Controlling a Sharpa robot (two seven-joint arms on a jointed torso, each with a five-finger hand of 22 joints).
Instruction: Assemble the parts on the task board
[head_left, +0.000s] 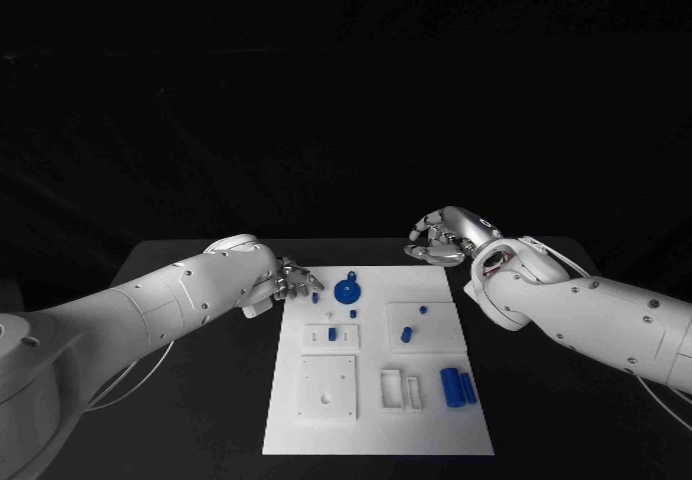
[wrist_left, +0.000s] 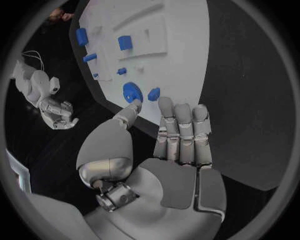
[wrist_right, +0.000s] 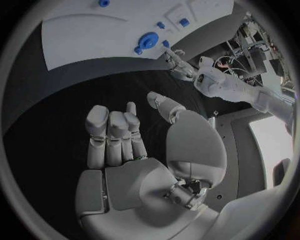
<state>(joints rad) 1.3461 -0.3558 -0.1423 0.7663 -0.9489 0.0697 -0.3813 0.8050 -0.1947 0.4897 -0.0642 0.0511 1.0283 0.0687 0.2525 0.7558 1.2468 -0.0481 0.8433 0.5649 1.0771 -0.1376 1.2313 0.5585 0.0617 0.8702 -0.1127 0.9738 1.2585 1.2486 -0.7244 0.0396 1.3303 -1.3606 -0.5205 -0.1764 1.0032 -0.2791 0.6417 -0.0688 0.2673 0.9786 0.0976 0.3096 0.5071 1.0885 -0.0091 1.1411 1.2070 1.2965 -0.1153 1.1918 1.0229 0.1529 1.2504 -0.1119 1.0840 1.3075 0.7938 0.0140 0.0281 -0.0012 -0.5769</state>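
My left hand (head_left: 293, 282) hovers at the far left edge of the matte white task board (head_left: 433, 420), fingers loosely spread, holding nothing, beside a round blue disc (head_left: 348, 291). My right hand (head_left: 444, 238) (curled, empty) hangs beyond the far right corner over bare black table (head_left: 577, 420).

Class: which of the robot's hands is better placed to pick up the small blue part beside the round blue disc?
Probably the left hand: its fingertips sit at the task board edge, beside the small blue part. The right hand hovers beyond the board.
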